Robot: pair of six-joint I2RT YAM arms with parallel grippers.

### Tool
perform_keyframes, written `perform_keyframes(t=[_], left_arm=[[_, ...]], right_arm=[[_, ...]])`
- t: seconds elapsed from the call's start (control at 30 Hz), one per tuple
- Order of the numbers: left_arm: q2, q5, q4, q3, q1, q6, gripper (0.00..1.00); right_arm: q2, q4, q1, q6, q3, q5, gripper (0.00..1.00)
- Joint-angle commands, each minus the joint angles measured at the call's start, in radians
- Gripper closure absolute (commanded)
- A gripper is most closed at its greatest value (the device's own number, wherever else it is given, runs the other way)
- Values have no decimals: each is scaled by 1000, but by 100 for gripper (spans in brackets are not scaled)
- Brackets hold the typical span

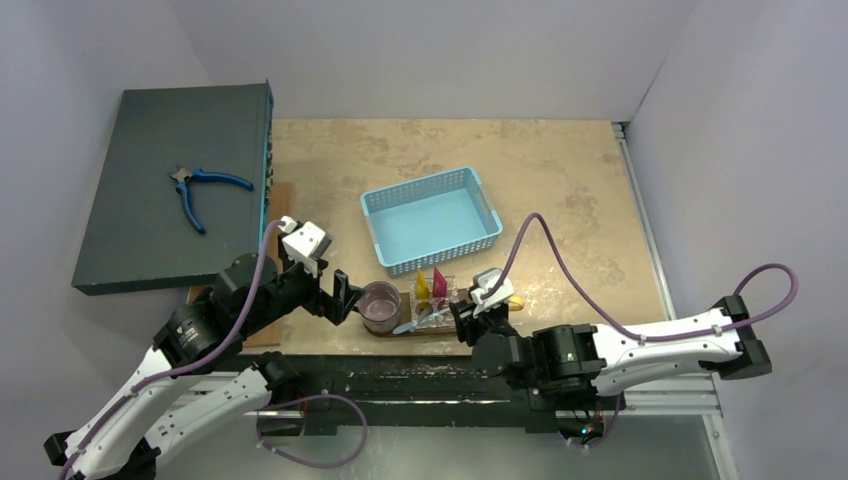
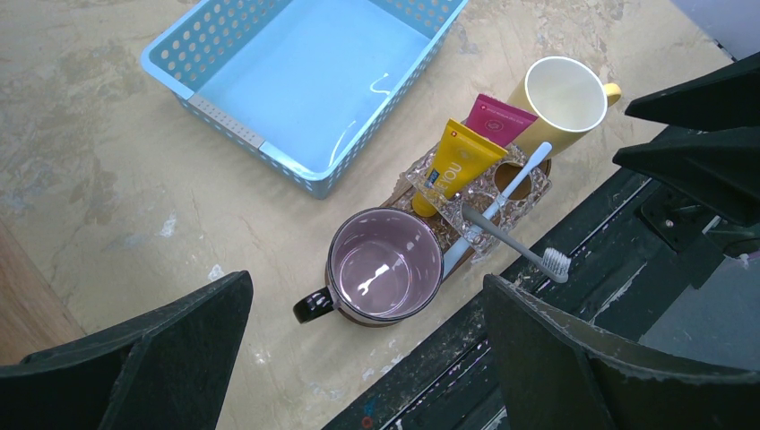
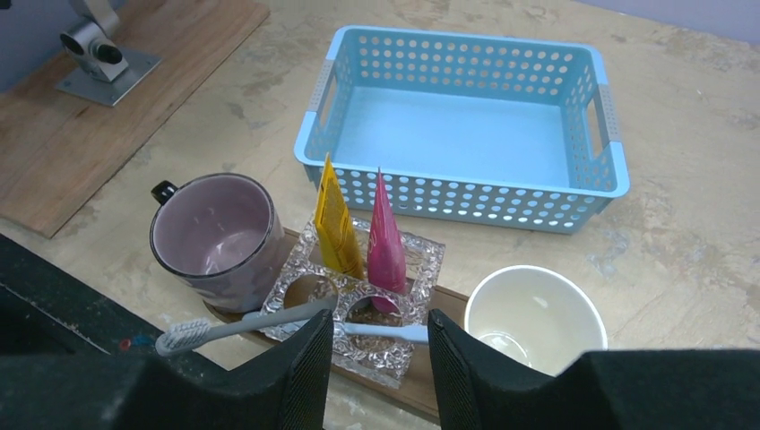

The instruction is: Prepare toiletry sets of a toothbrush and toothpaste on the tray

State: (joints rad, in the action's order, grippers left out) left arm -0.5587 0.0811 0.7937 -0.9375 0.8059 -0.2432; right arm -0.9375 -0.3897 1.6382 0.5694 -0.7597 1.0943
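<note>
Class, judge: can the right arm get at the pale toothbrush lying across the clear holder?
Likely yes: the right gripper hangs with jaws parted beyond the end of the pale toothbrush on the clear holder, the grey toothbrush lying across it.

The basket is light blue, its walls dotted with rows of small holes. The yellow tube carries dark blue lettering; the pink tube is magenta. The mug is mauve with a black handle, and the cup is pale yellow. The grey toothbrush has white bristles; the pale toothbrush is bluish white. The holder looks clear or silvery with a crinkled texture. The tray is dark brown, the table mottled beige, and the pliers are blue-handled.
</note>
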Motion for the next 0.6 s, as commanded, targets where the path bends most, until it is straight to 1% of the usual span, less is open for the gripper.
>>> perform_keyframes(t=[0.0, 0.1, 0.17, 0.4, 0.57], left_arm=[[-1, -7, -22, -3, 3, 10, 0], [-1, 0, -24, -4, 3, 7, 0], [-3, 3, -29, -7, 3, 3, 0], [-40, 1, -45, -31, 4, -12, 0], [-102, 42, -23, -101, 3, -21, 0]], right_arm=[[8, -47, 5, 14, -71, 49, 53], [4, -37, -9, -37, -93, 57, 48], [2, -13, -51, -94, -113, 18, 47], [0, 100, -277, -300, -169, -171, 46], [-34, 112, -480, -381, -250, -358, 44]])
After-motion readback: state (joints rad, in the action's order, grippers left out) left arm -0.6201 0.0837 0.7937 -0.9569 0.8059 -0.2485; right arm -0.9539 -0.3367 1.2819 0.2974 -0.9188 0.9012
